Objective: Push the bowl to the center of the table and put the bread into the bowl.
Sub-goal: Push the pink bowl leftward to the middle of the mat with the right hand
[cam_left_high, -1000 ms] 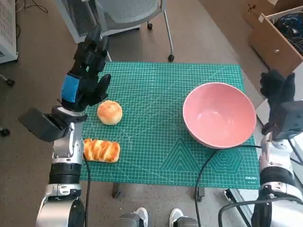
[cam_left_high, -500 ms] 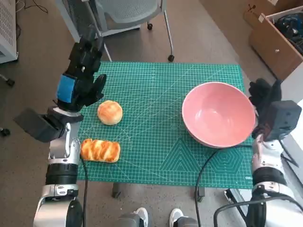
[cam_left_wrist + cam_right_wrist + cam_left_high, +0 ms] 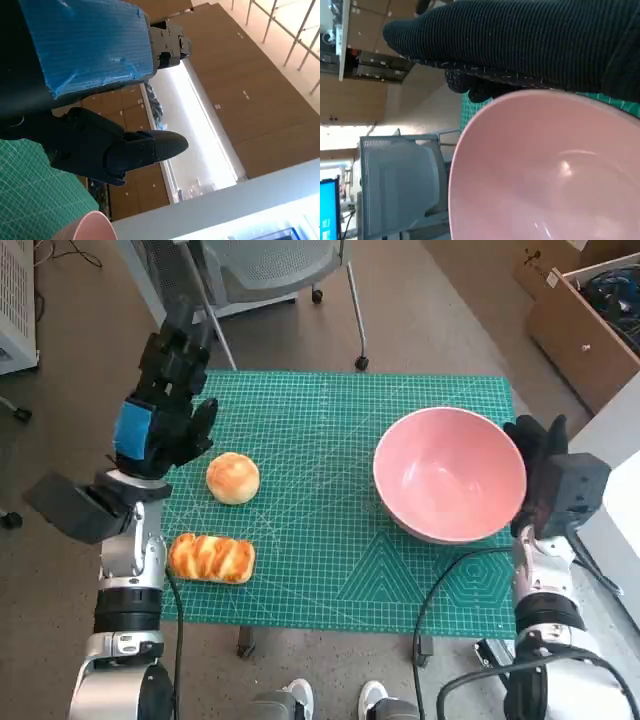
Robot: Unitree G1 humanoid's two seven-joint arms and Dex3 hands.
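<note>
the stiff pink bowl [image 3: 450, 474] at frame right likely slides easily; the right hand [image 3: 535, 455] presses flat against its rim, gripping nothing; the left hand [image 3: 165, 405] hovers spread and empty.

A green cutting mat [image 3: 330, 490] bears a pink bowl [image 3: 450, 475], round bun [image 3: 232, 478] and braided bread [image 3: 211, 557].

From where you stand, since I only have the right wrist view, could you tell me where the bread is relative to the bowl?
Observer: Two pieces lie on the green mat at the far side from the pink bowl: a round bun and a braided loaf.
Operator: Thank you. Is the left hand holding either one?
Observer: No, the left hand is raised beside the bun with its fingers apart, holding nothing.
Operator: And is my right hand on the bowl?
Observer: The right hand lies against the bowl's outer side, at the mat's right edge.
</note>
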